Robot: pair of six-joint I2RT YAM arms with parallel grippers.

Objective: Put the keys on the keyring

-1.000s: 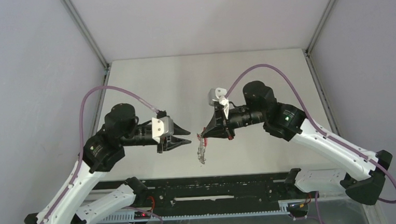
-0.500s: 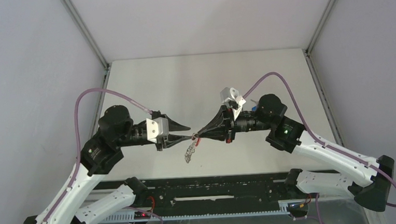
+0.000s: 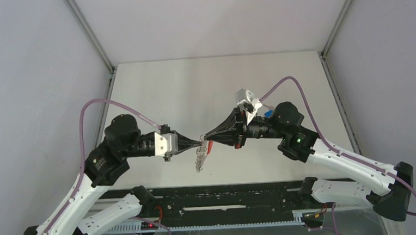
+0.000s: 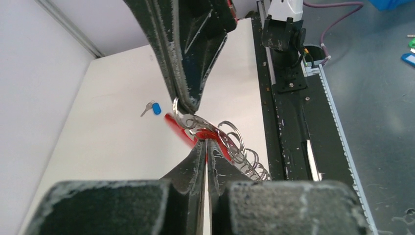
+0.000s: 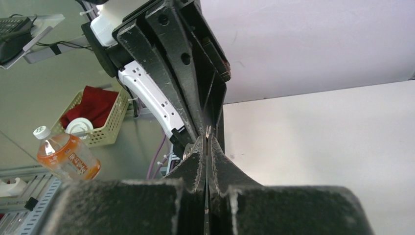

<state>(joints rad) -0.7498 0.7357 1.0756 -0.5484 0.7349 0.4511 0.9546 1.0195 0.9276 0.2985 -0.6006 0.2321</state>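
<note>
White-shelled arms (image 3: 72,202) with black joints (image 3: 122,131) — a purple cable (image 3: 106,100) on each — and scuffed black wedge fingers (image 4: 188,171).

Item 1: desk (image 3: 193,85), pale matte top, seen from above.
Item 2: plain grey wall panels (image 3: 29,79) on the left, right and far sides.
Item 3: slanted metal frame posts (image 3: 89,32) at the far corners.
Item 4: black rail (image 3: 227,195) running along the desk's near edge.
Item 5, right wrist view, beyond the desk: pale woven basket (image 5: 105,129) holding a red cloth (image 5: 95,105).
Item 6: clear bottle (image 5: 68,156) with an orange label and a white cap, tilted, just beside the basket.
</note>
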